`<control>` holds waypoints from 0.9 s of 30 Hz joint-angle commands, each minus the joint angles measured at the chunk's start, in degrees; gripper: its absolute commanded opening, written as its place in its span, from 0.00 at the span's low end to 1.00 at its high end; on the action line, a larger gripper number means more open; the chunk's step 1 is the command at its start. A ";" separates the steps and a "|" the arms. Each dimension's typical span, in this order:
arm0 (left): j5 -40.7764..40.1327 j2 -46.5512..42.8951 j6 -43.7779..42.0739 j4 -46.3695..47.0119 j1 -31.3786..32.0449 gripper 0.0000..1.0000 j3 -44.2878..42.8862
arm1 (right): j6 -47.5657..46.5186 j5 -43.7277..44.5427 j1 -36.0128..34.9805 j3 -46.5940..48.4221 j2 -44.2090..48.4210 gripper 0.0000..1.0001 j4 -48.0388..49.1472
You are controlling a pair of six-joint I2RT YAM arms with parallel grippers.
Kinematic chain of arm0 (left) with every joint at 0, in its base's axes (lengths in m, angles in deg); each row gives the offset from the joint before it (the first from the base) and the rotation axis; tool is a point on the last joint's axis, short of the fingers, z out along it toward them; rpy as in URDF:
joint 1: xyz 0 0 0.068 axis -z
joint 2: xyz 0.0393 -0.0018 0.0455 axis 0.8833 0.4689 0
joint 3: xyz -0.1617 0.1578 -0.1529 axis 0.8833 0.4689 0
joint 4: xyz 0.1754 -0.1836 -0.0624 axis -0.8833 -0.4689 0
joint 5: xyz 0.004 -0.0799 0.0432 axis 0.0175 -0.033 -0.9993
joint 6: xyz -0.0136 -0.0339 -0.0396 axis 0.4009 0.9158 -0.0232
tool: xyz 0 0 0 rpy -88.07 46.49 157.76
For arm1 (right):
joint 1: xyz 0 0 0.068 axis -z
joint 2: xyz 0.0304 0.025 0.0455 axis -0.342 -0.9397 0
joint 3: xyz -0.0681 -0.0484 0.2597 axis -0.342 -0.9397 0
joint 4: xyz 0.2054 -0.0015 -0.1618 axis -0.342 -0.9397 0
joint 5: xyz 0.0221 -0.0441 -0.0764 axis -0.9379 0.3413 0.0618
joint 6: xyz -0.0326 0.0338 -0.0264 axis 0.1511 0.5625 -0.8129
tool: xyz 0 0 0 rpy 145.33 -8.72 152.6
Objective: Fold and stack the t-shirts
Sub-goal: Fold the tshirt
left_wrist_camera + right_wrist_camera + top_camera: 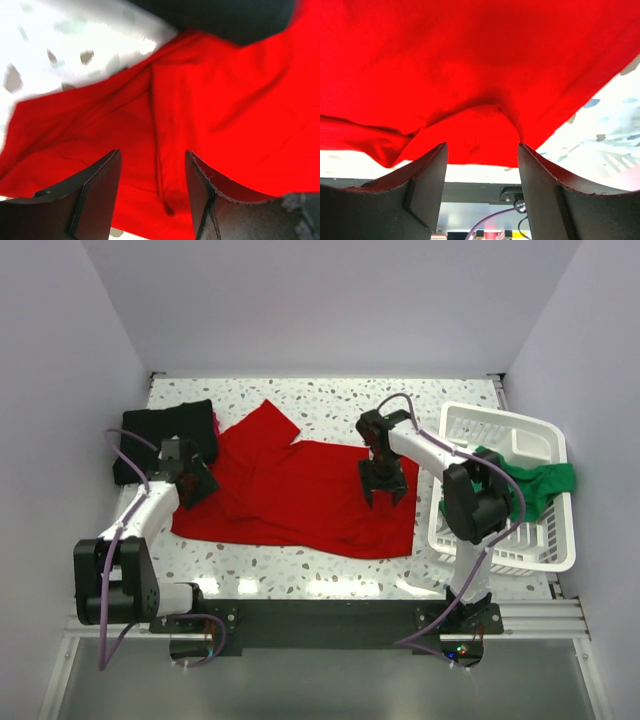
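1. A black cloth t-shirt lies in a folded bundle at the far left corner of the white speckled surface.
2. The left arm reaches from the near left corner toward that bundle. It ends over the left end of the red shirt, just beside the black one.
3. The left fingers stand spread with a clear gap between them. In the left wrist view a ridge of red cloth runs down through that gap, and nothing is pinched.
4. A bright red cloth t-shirt lies spread flat across the middle of the surface. One short sleeve points toward the far side. Its left end reaches the black shirt, and its right edge stops short of the basket.
5. The right arm bends over from the right and comes down on the right part of the red shirt.
6. The right fingers are also spread. In the right wrist view a small hump of red cloth rises between their tips, near the shirt's edge. Bare speckled surface shows beyond that edge.
7. A white slatted plastic basket sits at the right edge of the surface, apart from the red shirt.
8. A green cloth t-shirt lies crumpled in the basket, with part of it draped over the right rim.
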State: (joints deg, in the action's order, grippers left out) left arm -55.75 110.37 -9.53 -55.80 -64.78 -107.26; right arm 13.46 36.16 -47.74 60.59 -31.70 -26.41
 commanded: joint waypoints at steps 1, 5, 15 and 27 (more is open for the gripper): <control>3.46 2.36 1.02 2.56 0.11 0.58 1.86 | 1.71 0.37 -0.20 -1.06 -0.97 0.60 2.49; 5.91 5.52 0.66 4.22 0.11 0.58 3.53 | 2.41 0.28 -0.29 -2.82 -1.59 0.57 3.46; 5.22 7.20 -0.57 4.75 -0.07 0.58 3.98 | 2.85 0.37 -0.11 -7.22 -2.91 0.51 8.47; 4.60 6.93 -1.10 4.49 -0.07 0.58 4.33 | 2.59 2.04 0.85 -5.55 -2.03 0.47 8.56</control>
State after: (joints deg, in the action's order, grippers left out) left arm -51.31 116.93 -9.44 -52.46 -64.80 -103.81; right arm 15.56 36.31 -47.55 53.27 -34.85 -18.52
